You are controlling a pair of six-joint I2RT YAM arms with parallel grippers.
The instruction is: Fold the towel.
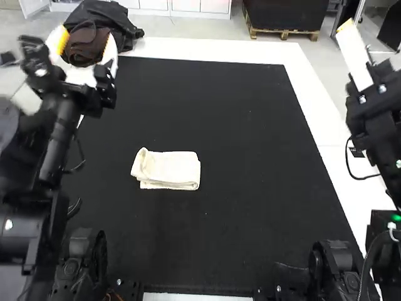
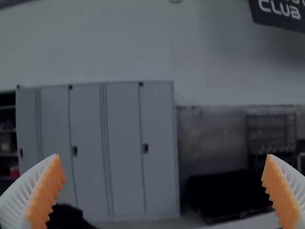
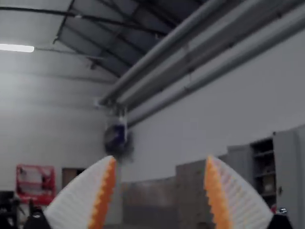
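The table (image 1: 316, 106) carried a black mat (image 1: 244, 125) inside its pale border. The left arm (image 1: 59, 135) stood along the table's left edge and the right arm (image 1: 382, 119) along its right edge, both with their claws raised away from the cloth.

The left gripper (image 2: 163, 160) was up by the far left corner, its two ribbed fingers spread wide with nothing between them. The right gripper (image 3: 161, 160) was raised beyond the right edge, its fingers also apart and empty.

The towel (image 1: 169, 169) lay on the mat, left of the middle, well in from the near edge. From the left claw it lay toward the near edge and inward to the right; its long axis ran side to side, roughly parallel with the near edge. The left arm was plainly the nearer, so any last touch-up would probably have fallen to it.

The towel was cream-white, doubled over into a compact, fairly flat rectangle. Its layers showed along the near side, the right end was rounded, and the left end rose in a loose curl with a small peak at its far corner. The folding looked all but done; only that curl seemed worth smoothing.
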